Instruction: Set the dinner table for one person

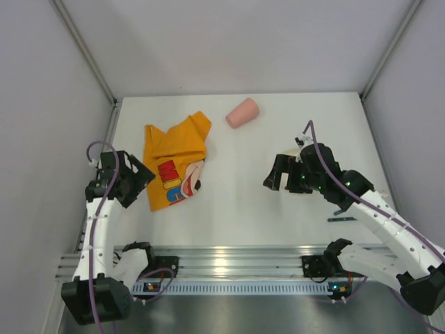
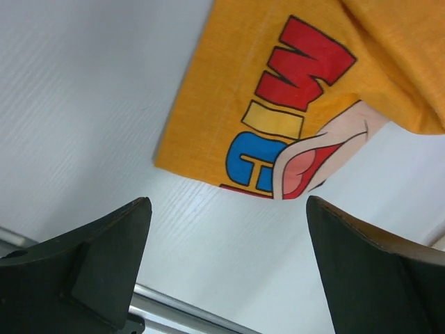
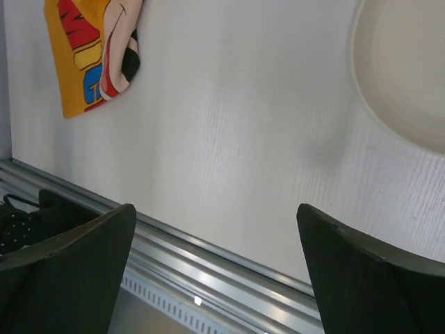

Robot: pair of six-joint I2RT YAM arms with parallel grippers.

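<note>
The dinner table is a large white top with a silver rail along its near edge. A crumpled orange cartoon placemat lies at the left. A pink cup lies on its side at the back. My left gripper is open and empty, just left of the placemat's near corner. My right gripper is open and empty above the table's middle right. A white plate shows in the right wrist view; in the top view my right arm hides most of it.
A thin dark bar, perhaps a utensil, lies by my right arm near the front. The silver rail runs along the near edge and shows in both wrist views. Grey walls close in the left, back and right.
</note>
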